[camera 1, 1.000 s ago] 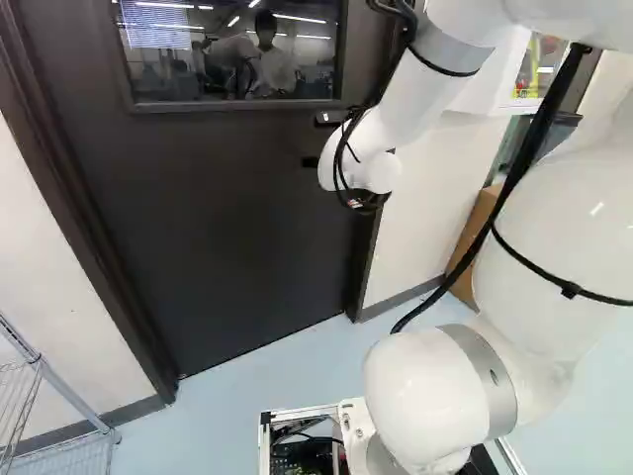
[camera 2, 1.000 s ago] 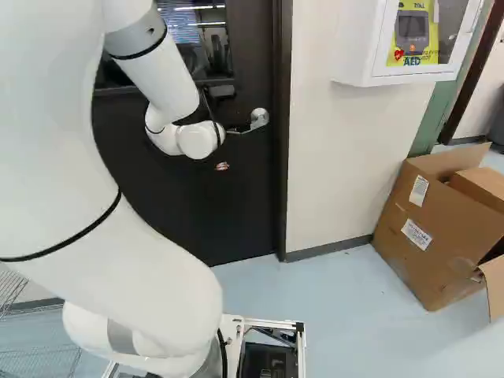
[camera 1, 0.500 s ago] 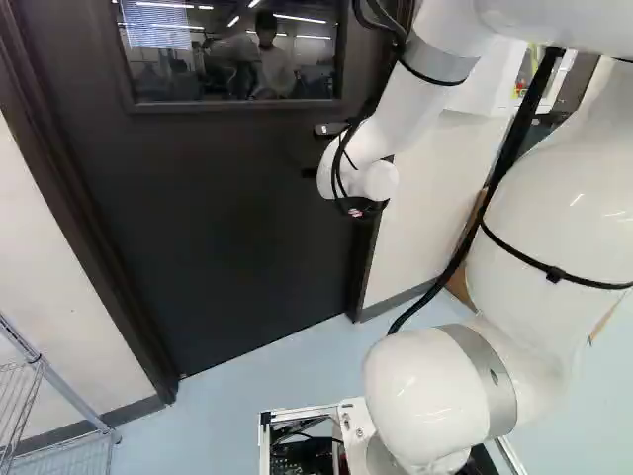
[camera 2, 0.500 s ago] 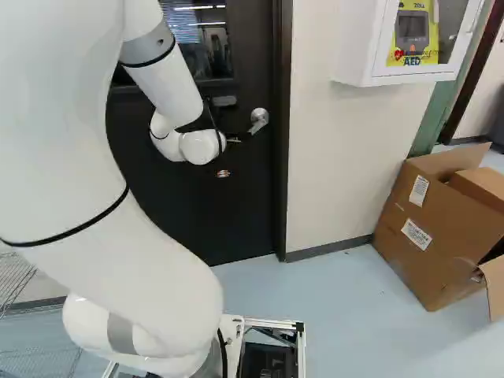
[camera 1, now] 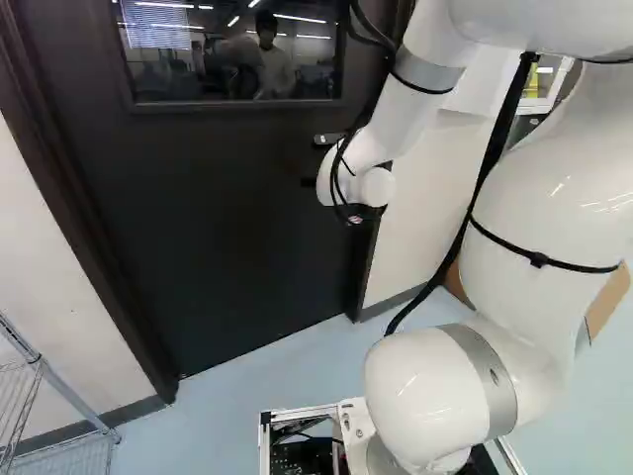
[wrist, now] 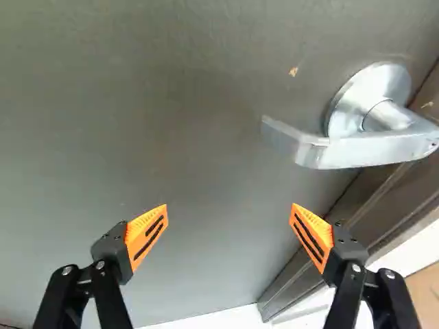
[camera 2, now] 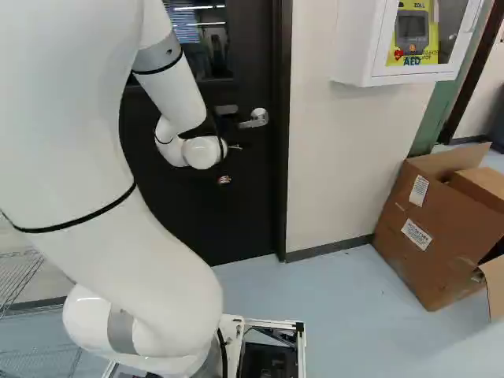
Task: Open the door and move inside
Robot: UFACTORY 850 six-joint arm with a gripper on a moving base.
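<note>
Before you, a dark door (camera 1: 227, 228) stands closed in its dark frame (camera 2: 283, 197), a window (camera 1: 232, 49) set in its upper part. Its silver lever handle (camera 2: 253, 120) sits at the door's right side, the lever reaching left from a round plate. Your white arm (camera 2: 177, 94) stretches from the near side toward the far door, its gripper (camera 2: 235, 147) just left of the handle and lower down. In the wrist view, your gripper (wrist: 230, 212) is released, its two orange pads (wrist: 146, 234) spread wide with nothing between them; the handle lies ahead of and beside them, apart from both. To your right, a white wall cabinet (camera 2: 354, 43) hangs above the pale blue floor (camera 2: 354, 315), where an open cardboard box (camera 2: 417, 228) stands against the wall (camera 2: 331, 157). At your near left is a wire shelf (camera 1: 61, 396), and nearest you, at the arm's foot, a metal frame (camera 1: 264, 445).
</note>
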